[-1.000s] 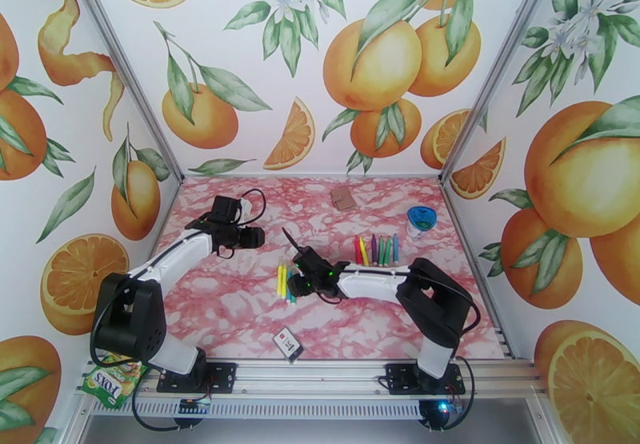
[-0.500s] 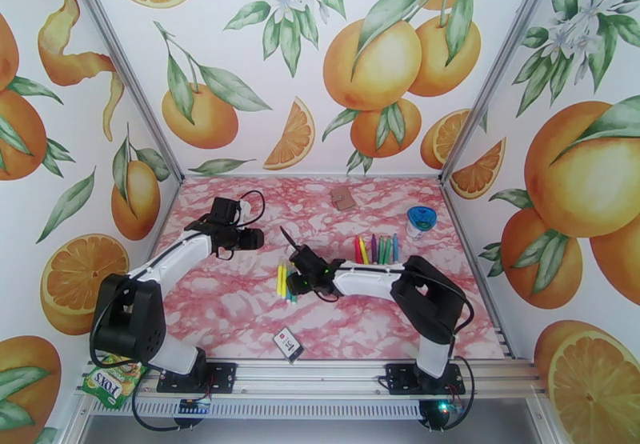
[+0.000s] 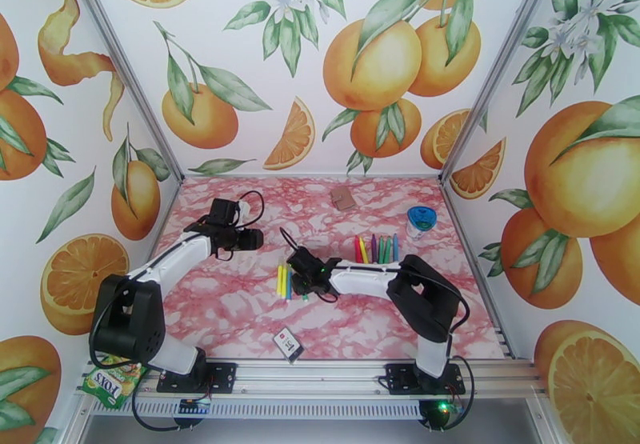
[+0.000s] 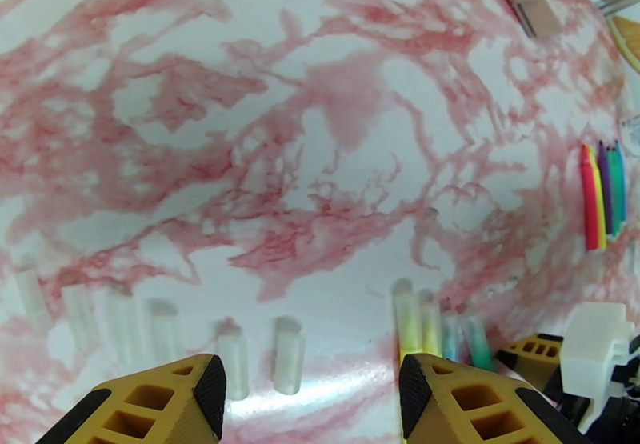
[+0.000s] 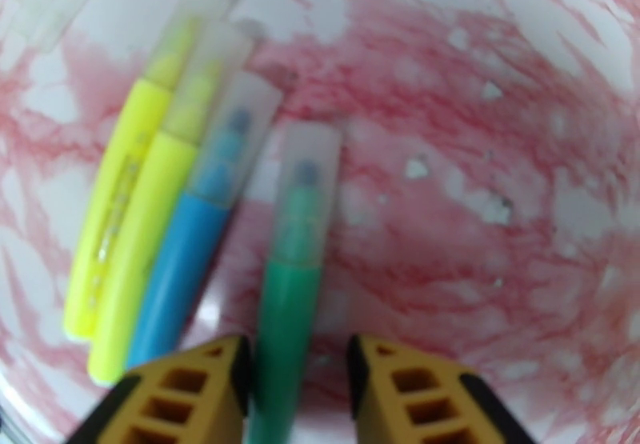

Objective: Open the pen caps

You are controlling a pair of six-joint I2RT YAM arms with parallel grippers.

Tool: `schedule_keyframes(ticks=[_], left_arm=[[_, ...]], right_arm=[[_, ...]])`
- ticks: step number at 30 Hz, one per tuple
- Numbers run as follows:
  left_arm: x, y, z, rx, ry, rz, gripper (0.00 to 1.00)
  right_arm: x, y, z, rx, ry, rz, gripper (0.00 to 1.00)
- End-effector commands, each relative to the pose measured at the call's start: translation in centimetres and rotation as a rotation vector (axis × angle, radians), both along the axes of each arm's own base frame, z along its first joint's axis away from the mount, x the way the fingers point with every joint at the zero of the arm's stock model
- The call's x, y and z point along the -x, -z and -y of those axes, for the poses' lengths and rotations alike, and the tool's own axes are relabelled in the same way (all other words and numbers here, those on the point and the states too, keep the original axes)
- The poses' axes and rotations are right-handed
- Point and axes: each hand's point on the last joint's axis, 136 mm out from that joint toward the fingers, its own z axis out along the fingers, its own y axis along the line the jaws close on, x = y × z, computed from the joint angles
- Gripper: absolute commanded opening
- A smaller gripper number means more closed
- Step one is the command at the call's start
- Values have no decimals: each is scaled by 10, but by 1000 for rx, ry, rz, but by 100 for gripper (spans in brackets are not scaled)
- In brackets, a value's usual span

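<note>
Six loose caps (image 4: 288,354) lie lower left in left wrist view. Four capped pens (image 5: 188,254) remain. Right tool (image 5: 298,351) open astride green pen (image 5: 288,302), unclamped. Left tool (image 4: 310,370) open, empty.

My yellow honeycombed fingers (image 5: 188,394) are matt plastic; the slim green marker (image 5: 280,334) is smooth plastic, its short cap (image 5: 308,174) frosted, translucent; the pink-marbled tabletop (image 5: 496,102) gleams glossy.

one marker (image 5: 298,278) lies between the fingers of the right pincer (image 5: 296,362), cap (image 5: 310,162) at its far end; three more markers (image 5: 172,198) lie just left of it. loose caps (image 4: 286,354) sit in a row ahead and left of the left pincer (image 4: 308,386).
</note>
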Motion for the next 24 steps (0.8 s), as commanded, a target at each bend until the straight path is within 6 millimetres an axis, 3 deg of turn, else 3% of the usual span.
schedule_keyframes(ticks=[1,12,24], left_arm=[[-4,-14,0,31,-3,48,61],[-2,-16,-1,30,-7,50,62],[1,-26,10,87,35,59,62]], right_arm=[[1,15,19,109,45,-14,37],[-5,31,32,207,72,-3,30],[-12,5,26,106,69,66,22]])
